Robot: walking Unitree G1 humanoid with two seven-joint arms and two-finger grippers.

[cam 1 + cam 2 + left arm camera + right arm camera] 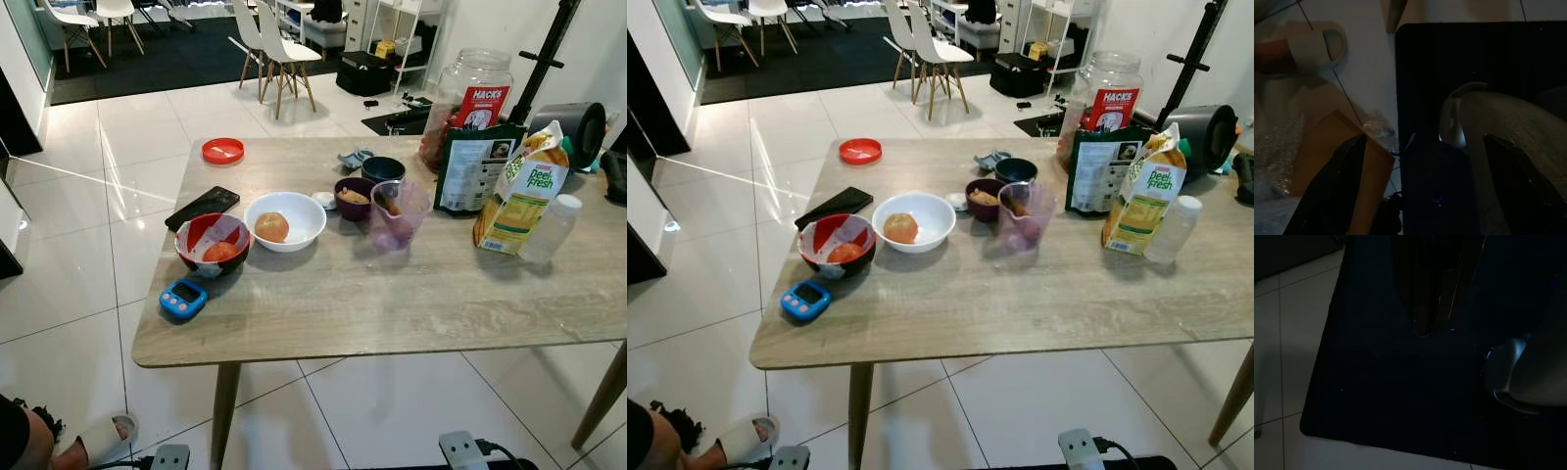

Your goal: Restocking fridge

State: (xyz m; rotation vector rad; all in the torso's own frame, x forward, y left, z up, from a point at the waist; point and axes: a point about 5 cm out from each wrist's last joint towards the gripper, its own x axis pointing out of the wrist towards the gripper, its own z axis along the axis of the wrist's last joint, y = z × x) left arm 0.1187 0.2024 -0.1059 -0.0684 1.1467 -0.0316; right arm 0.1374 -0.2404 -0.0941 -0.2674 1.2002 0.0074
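Observation:
A wooden table [392, 304] stands before me with food on it. A Peel Fresh juice carton [521, 191] and a clear plastic bottle [551, 227] stand at the right, by a dark green bag [474, 166] and a large Hacks jar [470, 98]. A white bowl [284, 220] holds a round orange fruit. A red bowl [213, 243] holds a tomato. A purple jug [397, 215] stands beside two small dark bowls [367, 184]. Both arms hang low over the floor: my left gripper [1425, 142] is open and my right gripper [1424, 333] is shut and empty.
A black phone [203, 206], a blue timer [183, 298] and a red lid [223, 150] lie on the table's left part. A person's slippered foot [98, 441] is on the tiles at the lower left. White chairs [279, 49] stand beyond the table.

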